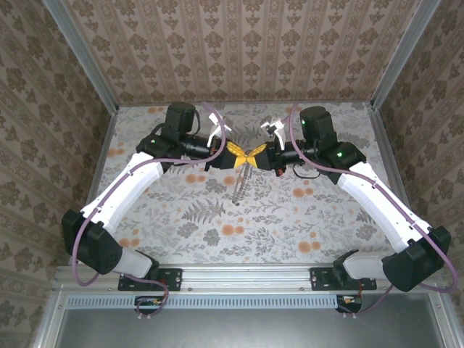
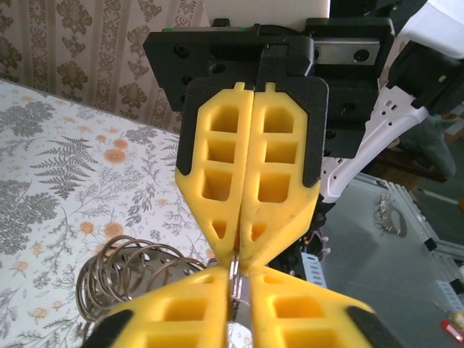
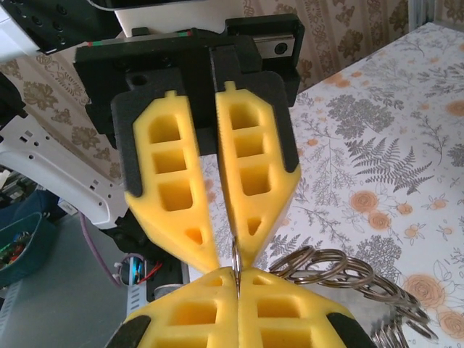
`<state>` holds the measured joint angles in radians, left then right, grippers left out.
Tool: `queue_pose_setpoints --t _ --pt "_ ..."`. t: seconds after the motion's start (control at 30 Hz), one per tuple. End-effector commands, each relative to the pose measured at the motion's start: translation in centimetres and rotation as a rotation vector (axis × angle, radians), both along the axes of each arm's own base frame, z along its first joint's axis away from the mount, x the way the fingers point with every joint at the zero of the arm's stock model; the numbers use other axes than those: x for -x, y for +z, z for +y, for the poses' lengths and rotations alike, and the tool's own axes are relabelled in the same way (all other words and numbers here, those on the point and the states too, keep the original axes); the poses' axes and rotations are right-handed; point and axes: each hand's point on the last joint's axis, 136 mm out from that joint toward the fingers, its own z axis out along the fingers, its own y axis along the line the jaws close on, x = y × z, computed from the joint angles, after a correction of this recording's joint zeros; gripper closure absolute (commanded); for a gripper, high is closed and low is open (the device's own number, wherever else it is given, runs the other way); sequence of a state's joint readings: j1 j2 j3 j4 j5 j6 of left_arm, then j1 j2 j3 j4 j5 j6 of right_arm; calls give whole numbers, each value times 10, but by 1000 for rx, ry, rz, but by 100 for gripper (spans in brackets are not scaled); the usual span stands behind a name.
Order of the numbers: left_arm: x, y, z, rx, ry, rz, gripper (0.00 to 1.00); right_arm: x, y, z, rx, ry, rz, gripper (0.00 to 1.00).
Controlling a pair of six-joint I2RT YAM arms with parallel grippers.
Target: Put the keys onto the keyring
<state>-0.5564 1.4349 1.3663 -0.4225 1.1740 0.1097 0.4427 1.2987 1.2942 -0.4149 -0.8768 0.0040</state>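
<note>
Pinching thin dark wire keyring (image 3: 235, 262) from both sides so I can steady it: right tool (image 1: 251, 155) and left tool (image 1: 239, 155) both clamped on it; silvery coil of wire rings dangles below, over flowered desk (image 1: 304, 217).

Forward reach, angled inward, held by left arm (image 1: 123, 190) and right arm (image 1: 378, 194), wrists turned toward each other. Meanwhile left gripper (image 1: 239, 155) and right gripper (image 1: 252, 154) set tip to tip. Right jaws pressed flat; left pinched pretty much together.
</note>
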Motion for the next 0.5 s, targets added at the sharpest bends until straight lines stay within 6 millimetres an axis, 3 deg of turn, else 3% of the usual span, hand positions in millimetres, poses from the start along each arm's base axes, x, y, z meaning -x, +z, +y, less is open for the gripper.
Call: queue_pose_setpoints --t 0.0,0.07,0.13,0.17,0.23,0.3,0.47 --pt "9 3 -3 21 -53 -3 94 0 10 -1 -33 2 -32 100" --pt "8 3 -4 23 -48 -9 100 0 11 0 -39 6 -30 100" --pt "3 5 -6 29 -16 -21 100 1 12 -1 -46 3 -28 100" --pt "-1 6 -6 31 9 -33 100 0 13 -2 -50 -5 -27 95" --pt "-6 11 -6 51 50 -59 100 -2 15 -8 -67 -31 -25 76" --pt "-8 19 -4 76 74 -76 100 -5 19 -17 -95 -62 -25 67" --pt "-6 34 -2 112 94 -99 100 -6 28 -37 -177 -111 -16 64"
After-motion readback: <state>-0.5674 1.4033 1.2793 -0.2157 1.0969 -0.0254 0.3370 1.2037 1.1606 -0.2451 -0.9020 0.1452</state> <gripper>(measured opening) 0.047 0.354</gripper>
